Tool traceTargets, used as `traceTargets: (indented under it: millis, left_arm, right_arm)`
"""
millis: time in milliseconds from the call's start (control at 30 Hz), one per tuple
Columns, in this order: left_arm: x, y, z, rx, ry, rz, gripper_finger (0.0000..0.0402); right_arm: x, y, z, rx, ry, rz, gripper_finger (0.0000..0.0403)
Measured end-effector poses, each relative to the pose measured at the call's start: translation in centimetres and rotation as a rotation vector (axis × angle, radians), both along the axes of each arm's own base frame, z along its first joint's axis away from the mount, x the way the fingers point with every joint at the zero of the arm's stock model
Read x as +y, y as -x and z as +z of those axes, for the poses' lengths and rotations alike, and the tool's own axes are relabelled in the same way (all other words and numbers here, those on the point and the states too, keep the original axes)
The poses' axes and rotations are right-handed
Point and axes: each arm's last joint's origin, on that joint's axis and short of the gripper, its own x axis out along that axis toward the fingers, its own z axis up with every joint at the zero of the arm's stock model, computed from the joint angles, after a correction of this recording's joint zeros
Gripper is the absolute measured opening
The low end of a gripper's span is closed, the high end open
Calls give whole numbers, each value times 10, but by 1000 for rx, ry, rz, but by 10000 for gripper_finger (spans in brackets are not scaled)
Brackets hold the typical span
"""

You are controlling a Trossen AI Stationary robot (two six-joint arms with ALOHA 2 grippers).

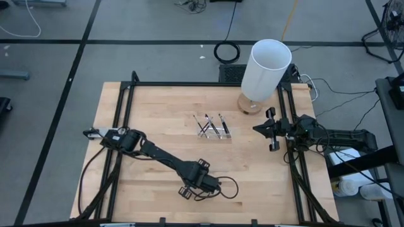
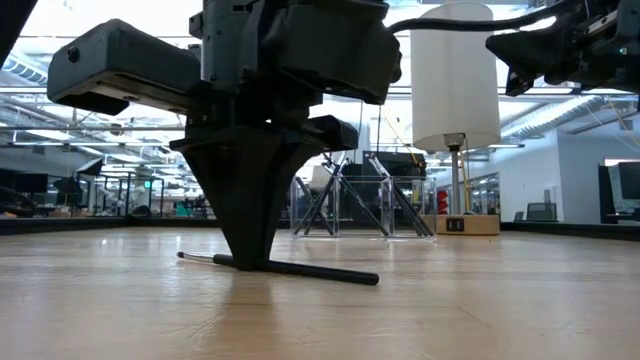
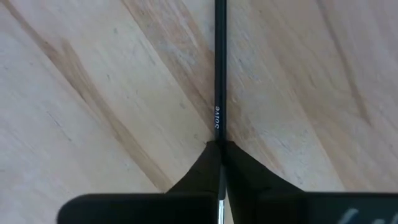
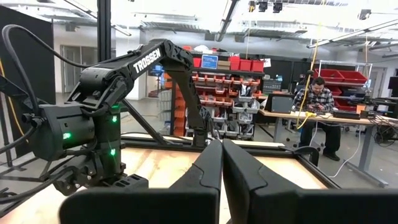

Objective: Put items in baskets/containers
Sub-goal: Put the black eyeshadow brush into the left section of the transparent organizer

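The clear tray [image 1: 213, 129] sits near the middle of the wooden table [image 1: 158, 113], with several dark sticks [image 1: 207, 125] leaning crossed inside it; the low view shows the same tray [image 2: 340, 207] far back, its sticks propped at angles against the walls. A tall white cylinder [image 1: 265, 70] on a round wooden base stands just beyond it to the right. At the near edge, the left gripper [image 1: 201, 183] is down on the table, its fingers pressed together on one stick [image 2: 285, 267] lying flat on the wood. Only the left wrist view shows that stick [image 3: 219, 74] running straight out from between the fingertips, with small pale lettering on it. The right gripper [image 1: 260, 128] hangs at the table's right edge, fingers pressed together and holding nothing. The right wrist view alone shows a seated person [image 4: 317, 109] at a desk.
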Motion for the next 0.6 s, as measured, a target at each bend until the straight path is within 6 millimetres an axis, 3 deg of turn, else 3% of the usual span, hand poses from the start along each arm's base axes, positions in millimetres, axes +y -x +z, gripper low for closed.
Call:
traceTargets:
  millis: [300, 600]
  left_arm:
    - [1, 3, 8, 47, -62, 6, 7]
    - [1, -5, 42, -1, -107, 24, 3]
  right_arm:
    - [0, 0, 1, -15, 2, 0, 0]
    - [0, 0, 2, -22, -22, 9, 0]
